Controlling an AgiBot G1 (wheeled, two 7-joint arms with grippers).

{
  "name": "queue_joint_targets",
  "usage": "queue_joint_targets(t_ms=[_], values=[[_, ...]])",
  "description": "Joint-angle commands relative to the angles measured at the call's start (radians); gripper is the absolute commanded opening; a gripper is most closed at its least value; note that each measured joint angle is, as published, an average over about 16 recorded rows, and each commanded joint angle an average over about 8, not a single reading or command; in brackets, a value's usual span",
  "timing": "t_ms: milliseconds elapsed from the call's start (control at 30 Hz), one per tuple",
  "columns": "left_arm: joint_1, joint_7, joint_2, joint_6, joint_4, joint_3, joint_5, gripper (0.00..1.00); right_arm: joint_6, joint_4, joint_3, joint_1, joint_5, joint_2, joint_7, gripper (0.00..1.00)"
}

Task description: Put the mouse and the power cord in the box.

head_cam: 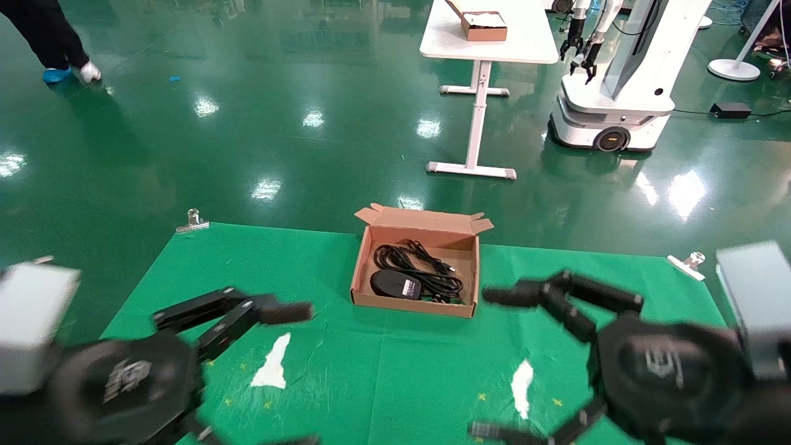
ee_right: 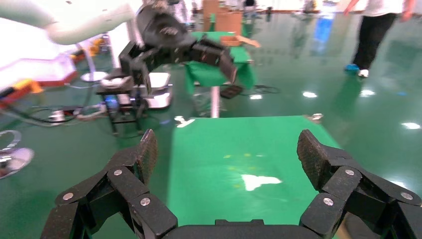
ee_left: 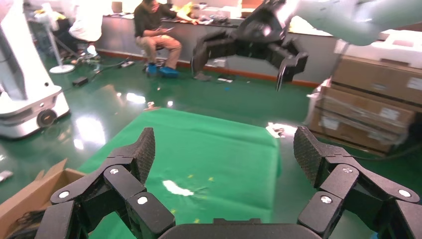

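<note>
Cardboard shows brown at the middle of the head view, where the box (head_cam: 415,267) sits open on the green cloth (head_cam: 383,371), its lid flap standing up along the far edge at 12 o'clock. Inside it, the mouse (head_cam: 395,285) lies at about 7 o'clock of the box floor, pale label facing up, and the power cord (head_cam: 415,267) lies coiled from the centre toward 5 o'clock, touching the mouse's far side. Both grippers hang above the near part of the cloth, well apart from the box. The left gripper (head_cam: 303,377) is at about 8 o'clock from the box, its fingers spread wide with nothing between them; the left wrist view shows the same wide gap (ee_left: 224,154) over bare cloth, with a corner of the box at the frame's edge. The right gripper (head_cam: 488,361) is at about 4 o'clock from the box, fingers likewise spread and empty, as the right wrist view confirms (ee_right: 226,154). Two white torn patches (head_cam: 272,364) mark the cloth between the grippers. Metal clips (head_cam: 193,221) pin the cloth's far corners. Beyond, at 12 o'clock, stand a white table (head_cam: 488,37) and another robot (head_cam: 618,80) on the glossy green floor.
</note>
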Motion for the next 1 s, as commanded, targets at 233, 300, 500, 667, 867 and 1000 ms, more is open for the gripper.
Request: queue_joint_targets(t_ms=[233,300,500,667,867,1000], values=[[0.032,-0.009,-0.038,0.051,-0.033,-0.053,-0.032,1.00,-0.017,0.075,0.006,-0.048,0.028,0.017,0.032,1.00],[0.031,-0.009,-0.036,0.049,-0.032,-0.051,-0.031,1.00,-0.016,0.073,0.006,-0.047,0.028,0.016,0.030,1.00],[0.028,-0.009,-0.032,0.042,-0.027,-0.044,-0.027,1.00,-0.013,0.061,0.006,-0.039,0.025,0.014,0.027,1.00],[0.025,-0.009,-0.029,0.038,-0.025,-0.040,-0.024,1.00,-0.011,0.054,0.005,-0.035,0.021,0.012,0.025,1.00],[0.024,-0.008,-0.027,0.036,-0.023,-0.037,-0.023,1.00,-0.010,0.049,0.004,-0.031,0.019,0.011,0.023,1.00],[0.023,-0.008,-0.027,0.034,-0.023,-0.036,-0.022,1.00,-0.010,0.046,0.004,-0.030,0.018,0.011,0.023,1.00]])
